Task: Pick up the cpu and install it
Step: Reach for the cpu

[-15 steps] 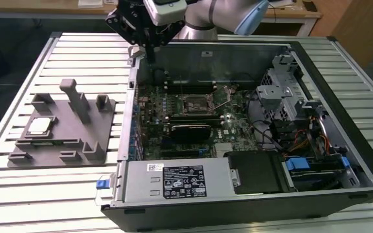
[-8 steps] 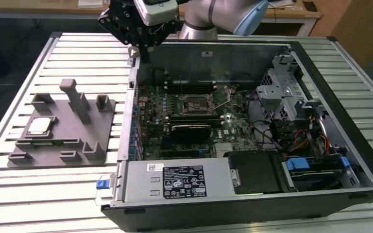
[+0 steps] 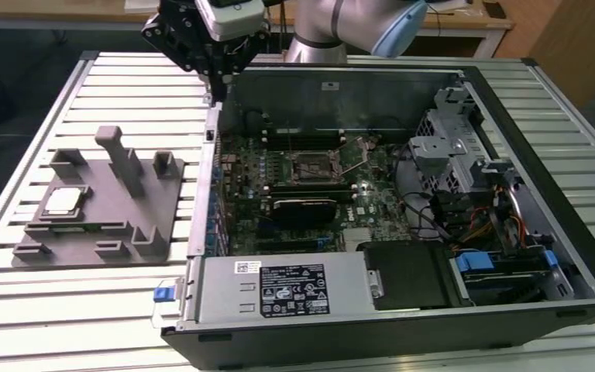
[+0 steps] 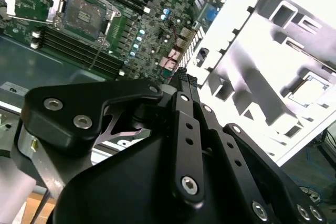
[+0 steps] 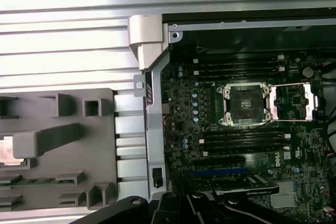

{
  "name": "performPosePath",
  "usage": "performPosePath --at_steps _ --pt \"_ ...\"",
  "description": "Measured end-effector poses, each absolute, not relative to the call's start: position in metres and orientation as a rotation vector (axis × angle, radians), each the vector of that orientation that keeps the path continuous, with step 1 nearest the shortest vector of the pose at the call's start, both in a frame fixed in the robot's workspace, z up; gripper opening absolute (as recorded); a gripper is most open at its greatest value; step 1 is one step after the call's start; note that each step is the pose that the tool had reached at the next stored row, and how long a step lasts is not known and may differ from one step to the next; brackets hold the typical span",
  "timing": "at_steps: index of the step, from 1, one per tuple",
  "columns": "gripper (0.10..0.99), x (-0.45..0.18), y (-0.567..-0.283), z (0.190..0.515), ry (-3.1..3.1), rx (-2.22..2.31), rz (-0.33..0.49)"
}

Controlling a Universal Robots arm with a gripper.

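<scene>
The cpu (image 3: 62,201), a small silvery square chip, lies in a recess of the grey fixture (image 3: 101,225) on the table, at the exterior view's left. In the second wrist view the cpu (image 4: 310,90) shows washed out in the pale fixture. My gripper (image 3: 218,91) hangs high over the far left corner of the open computer case, well away from the cpu. Its black fingers (image 4: 182,85) meet at the tips with nothing between them. The motherboard's socket (image 3: 313,164) sits open, and its metal frame (image 5: 294,100) is swung aside next to the bare socket (image 5: 244,103).
The open computer case (image 3: 545,77) takes up the table's middle and right, with a drive cage (image 3: 448,147), cables and a power supply (image 3: 276,291) inside. The fixture's upright posts (image 3: 122,159) rise beside the cpu. A slatted metal tabletop (image 3: 29,310) lies around both.
</scene>
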State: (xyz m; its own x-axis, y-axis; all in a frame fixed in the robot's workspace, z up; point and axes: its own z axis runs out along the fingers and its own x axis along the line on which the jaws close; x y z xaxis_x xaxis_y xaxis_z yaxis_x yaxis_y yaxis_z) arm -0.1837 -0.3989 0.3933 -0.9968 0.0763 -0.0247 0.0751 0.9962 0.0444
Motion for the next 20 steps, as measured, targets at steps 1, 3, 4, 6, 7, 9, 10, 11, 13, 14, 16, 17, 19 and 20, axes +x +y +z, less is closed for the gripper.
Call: performPosePath --at_steps 1,3,4,6,7,9,10,11,13,14,16,17,19,20 --pt "0.106 -0.186 -0.399 0.393 3.112 0.118 0.068" --pt "0.106 -0.189 -0.399 0.393 3.112 0.118 0.068" --pt "0.106 -0.191 -0.399 0.393 3.112 0.118 0.068" --pt "0.106 -0.195 -0.399 0.393 3.112 0.118 0.068" --pt "0.106 -0.196 -0.399 0.393 3.112 0.118 0.068" --pt "0.106 -0.199 -0.399 0.393 3.112 0.118 0.068" --pt "0.106 -0.200 -0.399 0.393 3.112 0.118 0.068" --pt "0.106 -0.201 -0.399 0.393 3.112 0.118 0.068" --pt "0.106 -0.203 -0.399 0.393 3.112 0.118 0.068" --pt "0.106 -0.204 -0.399 0.393 3.112 0.118 0.068" --pt "0.106 -0.207 -0.399 0.392 3.112 0.118 0.068" --pt "0.106 -0.208 -0.399 0.391 3.112 0.118 0.068" --pt "0.106 -0.210 -0.399 0.390 3.112 0.118 0.068" --pt "0.106 -0.211 -0.399 0.389 3.112 0.118 0.068"
